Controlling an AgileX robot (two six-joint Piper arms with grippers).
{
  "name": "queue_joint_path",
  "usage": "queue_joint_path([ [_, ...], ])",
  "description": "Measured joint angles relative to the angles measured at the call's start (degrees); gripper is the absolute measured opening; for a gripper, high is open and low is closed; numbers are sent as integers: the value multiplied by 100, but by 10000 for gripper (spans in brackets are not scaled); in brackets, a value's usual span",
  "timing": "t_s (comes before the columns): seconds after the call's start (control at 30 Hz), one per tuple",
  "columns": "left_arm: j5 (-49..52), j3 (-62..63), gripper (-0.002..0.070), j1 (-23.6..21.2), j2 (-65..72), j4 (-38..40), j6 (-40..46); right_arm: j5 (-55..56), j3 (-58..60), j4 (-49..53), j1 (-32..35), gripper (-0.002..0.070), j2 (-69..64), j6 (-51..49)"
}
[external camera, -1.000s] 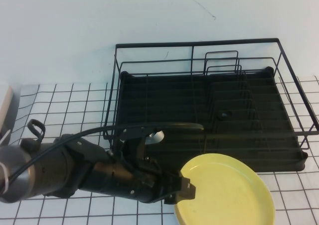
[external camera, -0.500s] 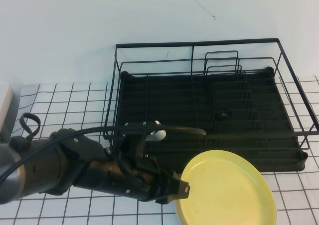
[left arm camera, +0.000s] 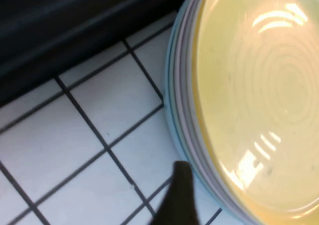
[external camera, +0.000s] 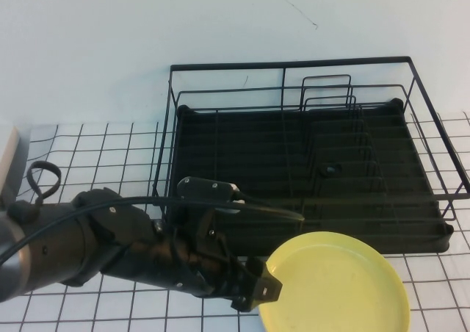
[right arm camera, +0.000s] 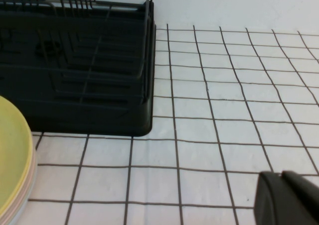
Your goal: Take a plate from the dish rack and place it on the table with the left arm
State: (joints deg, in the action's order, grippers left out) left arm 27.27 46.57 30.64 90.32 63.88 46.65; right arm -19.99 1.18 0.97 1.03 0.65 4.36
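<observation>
A: Plate (external camera: 334, 284) — yellow, round, shallow rim, lying flat on a stack of other plates just in front of the dish rack (external camera: 294, 156), toward the rack's right half. Nearest edge runs out of the high view.

B: Left gripper (external camera: 258, 289)?

A: Low over the tabletop at the plate's left rim, at the end of the left arm (external camera: 110, 255), which reaches in from the left with a black cable looped along it. From the high view the fingers are wide open and sit just beside the rim. Cannot tell whether they touch it.

B: Wrist camera any help?

A: Some. Left wrist view shows one dark finger (left arm camera: 177, 197) over the grid, close to the rim, with a strip of white between it and the plate. Nothing pinched there.

B: Plate surface?

A: Glossy, faint concentric rings, bright light glints. The stack's edge shows pale pink and bluish bands beneath the yellow top in both wrist views.

B: Right gripper (right arm camera: 289, 197)?

A: Only a dark corner of it in the right wrist view, above the gridded tabletop, well apart from the rack's corner. Its fingers are shut.
</observation>
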Motion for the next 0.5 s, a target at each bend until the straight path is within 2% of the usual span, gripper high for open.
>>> queue_joint_path([
  [0.2,-13,0,318,0,-501,-400,0,0,0,0,0,-3,0,0],
  [0.33,-2,0,114,0,-1014,-604,0,0,0,0,0,-3,0,0],
  [0.4,-59,0,53,0,-1347,-631,38,0,0,0,0,-3,0,0],
  [0.5,-301,0,15,0,-1877,-710,191,0,0,0,0,-3,0,0],
])
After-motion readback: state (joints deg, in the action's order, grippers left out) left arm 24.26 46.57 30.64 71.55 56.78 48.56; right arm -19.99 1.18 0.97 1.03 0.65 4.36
